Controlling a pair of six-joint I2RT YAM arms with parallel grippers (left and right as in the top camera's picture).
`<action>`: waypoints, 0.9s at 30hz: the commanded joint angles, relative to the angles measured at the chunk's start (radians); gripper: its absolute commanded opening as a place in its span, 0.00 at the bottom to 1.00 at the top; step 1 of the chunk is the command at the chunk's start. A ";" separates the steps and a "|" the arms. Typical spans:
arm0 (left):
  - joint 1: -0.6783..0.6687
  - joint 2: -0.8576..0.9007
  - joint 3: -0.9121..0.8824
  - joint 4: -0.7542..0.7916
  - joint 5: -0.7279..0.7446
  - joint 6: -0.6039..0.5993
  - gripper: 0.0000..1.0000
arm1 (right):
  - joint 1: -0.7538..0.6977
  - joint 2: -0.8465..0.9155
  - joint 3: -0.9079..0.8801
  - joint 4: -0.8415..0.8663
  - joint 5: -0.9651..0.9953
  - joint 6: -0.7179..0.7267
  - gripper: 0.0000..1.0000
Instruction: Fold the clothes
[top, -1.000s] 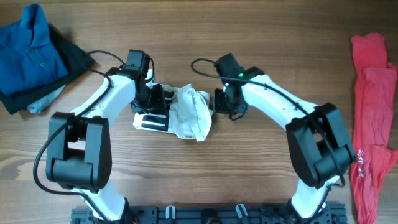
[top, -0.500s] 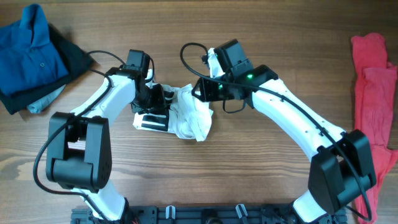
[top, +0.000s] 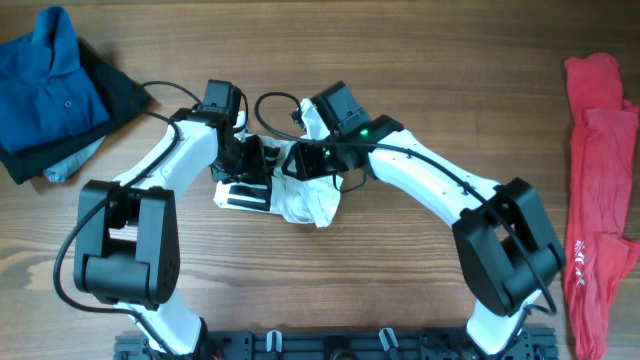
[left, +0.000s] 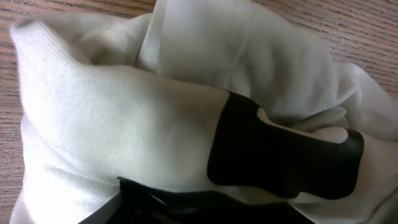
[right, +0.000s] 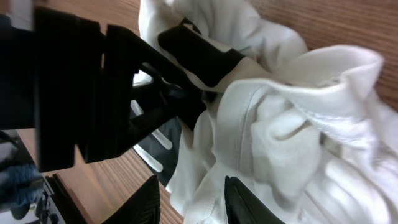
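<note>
Left gripper (top: 250, 158): buried in cloth at the heap's left edge, apparently clamped on a bunched fold. White T-shirt (top: 315, 195): crumpled at centre, soft, light, limp; apt to slump unless pinched at a hem or seam. Right gripper (right: 196, 202): over the heap's top, jaws narrowly parted, holding nothing.

The table (top: 400, 290) was bare wood, matt, with a plain grain running along it. The white T-shirt (top: 312, 200) crumpled on it was soft knit cloth, dull rather than shiny, ribbed along one edge, and its black print (top: 240, 198) was flat. The blue polo (top: 50, 85) and the red shirts (top: 600, 180) looked like matt cloth too, while the arms wore smooth, glossy white plastic shells (top: 430, 185) with dull black fittings.
</note>
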 joint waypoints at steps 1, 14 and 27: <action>-0.002 0.032 -0.043 0.003 -0.035 -0.012 0.50 | 0.016 0.038 0.005 0.005 -0.028 0.002 0.35; -0.002 0.032 -0.043 0.002 -0.035 -0.013 0.50 | 0.036 0.085 0.005 -0.062 0.366 0.136 0.20; -0.002 0.032 -0.043 -0.005 -0.035 -0.013 0.50 | -0.010 0.069 0.006 -0.327 0.691 0.478 0.07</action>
